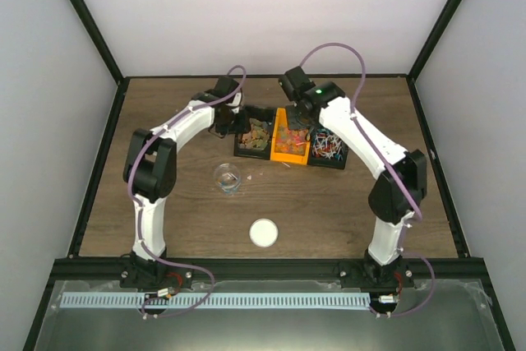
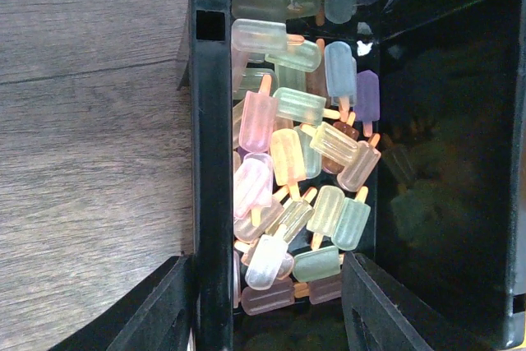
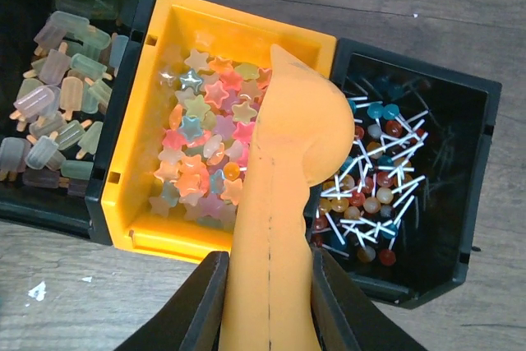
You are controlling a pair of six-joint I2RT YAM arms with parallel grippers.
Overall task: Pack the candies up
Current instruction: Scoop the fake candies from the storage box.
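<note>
The candies lie in three bins set side by side. Pastel popsicle-shaped candies (image 2: pixel 288 154) fill the left black bin (image 2: pixel 212 162), star-shaped ones (image 3: pixel 201 145) the orange bin (image 3: pixel 140 121), and lollipop-shaped ones (image 3: pixel 382 187) the right black bin (image 3: pixel 460 170). My left gripper (image 2: pixel 267 306) stands open astride the left bin's outer wall, one finger (image 2: pixel 156 310) outside and the other (image 2: pixel 386 310) inside above the popsicles. My right gripper (image 3: pixel 267 302) is shut on the handle of an orange scoop (image 3: pixel 288 154), whose bowl hangs over the edge between the orange bin and the lollipop bin.
A small clear glass jar (image 1: pixel 227 177) stands on the wooden table in front of the bins. A white round lid (image 1: pixel 263 233) lies nearer the arm bases. Black frame rails run along the table's sides.
</note>
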